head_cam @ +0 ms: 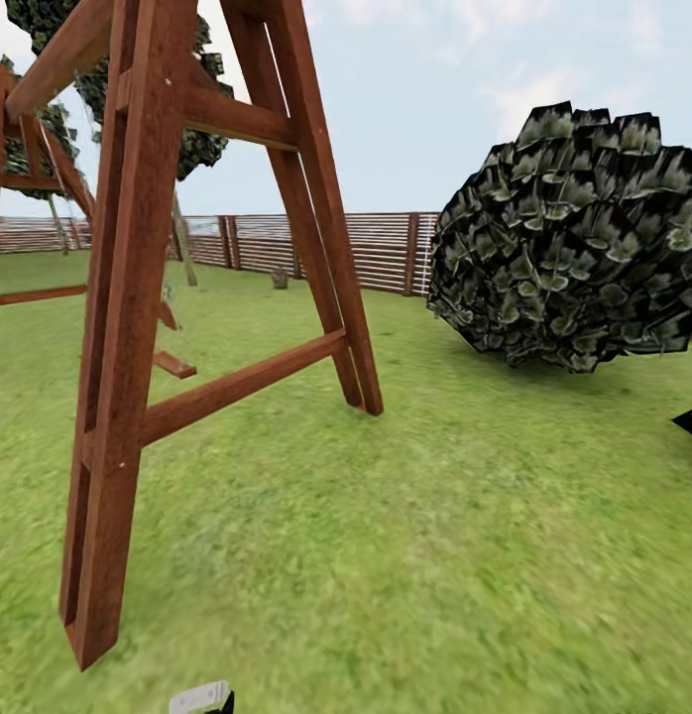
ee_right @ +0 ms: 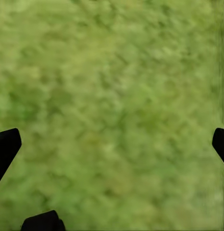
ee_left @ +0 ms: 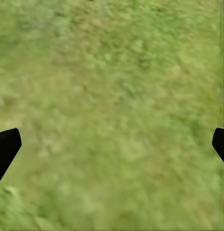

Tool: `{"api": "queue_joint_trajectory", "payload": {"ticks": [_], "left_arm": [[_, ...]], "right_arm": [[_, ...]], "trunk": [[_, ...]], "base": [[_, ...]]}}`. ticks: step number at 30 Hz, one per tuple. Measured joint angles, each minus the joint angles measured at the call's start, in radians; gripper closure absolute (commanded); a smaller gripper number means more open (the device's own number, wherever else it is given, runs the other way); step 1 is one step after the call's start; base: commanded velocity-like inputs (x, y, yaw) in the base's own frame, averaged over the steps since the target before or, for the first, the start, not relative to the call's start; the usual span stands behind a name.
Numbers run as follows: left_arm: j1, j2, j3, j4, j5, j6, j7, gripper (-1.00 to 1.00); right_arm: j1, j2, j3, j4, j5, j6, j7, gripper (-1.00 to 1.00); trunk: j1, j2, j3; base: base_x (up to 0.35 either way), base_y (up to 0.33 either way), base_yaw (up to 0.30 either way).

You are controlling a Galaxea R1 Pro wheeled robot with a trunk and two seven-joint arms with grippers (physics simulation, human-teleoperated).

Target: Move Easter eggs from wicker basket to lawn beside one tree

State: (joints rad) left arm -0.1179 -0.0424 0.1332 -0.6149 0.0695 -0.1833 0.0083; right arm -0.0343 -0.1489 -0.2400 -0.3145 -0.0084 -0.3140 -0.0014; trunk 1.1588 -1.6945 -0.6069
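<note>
The lawn [head_cam: 435, 516] stretches from near to a far fence [head_cam: 316, 248]. A red-brown wooden frame [head_cam: 138, 327] stands near left, and a big dark leafy bush [head_cam: 574, 238] sits right. The left claw [ee_left: 112, 147] and the right claw [ee_right: 112, 147] each hang over bare grass, fingers spread wide apart.

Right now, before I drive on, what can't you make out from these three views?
- Small grey object by the fence, head view: too small and far to identify.
- Thin trunk behind the wooden frame, head view: the frame's beams cover its crown.
- Dark shape at the right edge, head view: cut off.
- Both wrist views: lawn blurred; left gripper and right gripper fingertips clipped at the edges, spread wide, nothing between them.
</note>
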Motion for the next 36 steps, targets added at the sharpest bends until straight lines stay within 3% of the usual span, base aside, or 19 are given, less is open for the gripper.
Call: {"api": "queue_joint_trajectory", "payload": {"ticks": [22,36], "left_arm": [[0.0,0.0,0.0,0.0,0.0,0.001,0.0,-1.0],[0.0,0.0,0.0,0.0,0.0,0.0,0.0,-1.0]], "right_arm": [[0.0,0.0,0.0,0.0,0.001,-0.001,-0.001,-1.0],[0.0,0.0,0.0,0.0,0.001,-0.001,-0.001,-1.0]], "trunk": [[0.0,0.0,0.001],[0.0,0.0,0.001]], "base": [[0.225,-0.239,-0.019],[0.229,-0.231,-0.1]]}}
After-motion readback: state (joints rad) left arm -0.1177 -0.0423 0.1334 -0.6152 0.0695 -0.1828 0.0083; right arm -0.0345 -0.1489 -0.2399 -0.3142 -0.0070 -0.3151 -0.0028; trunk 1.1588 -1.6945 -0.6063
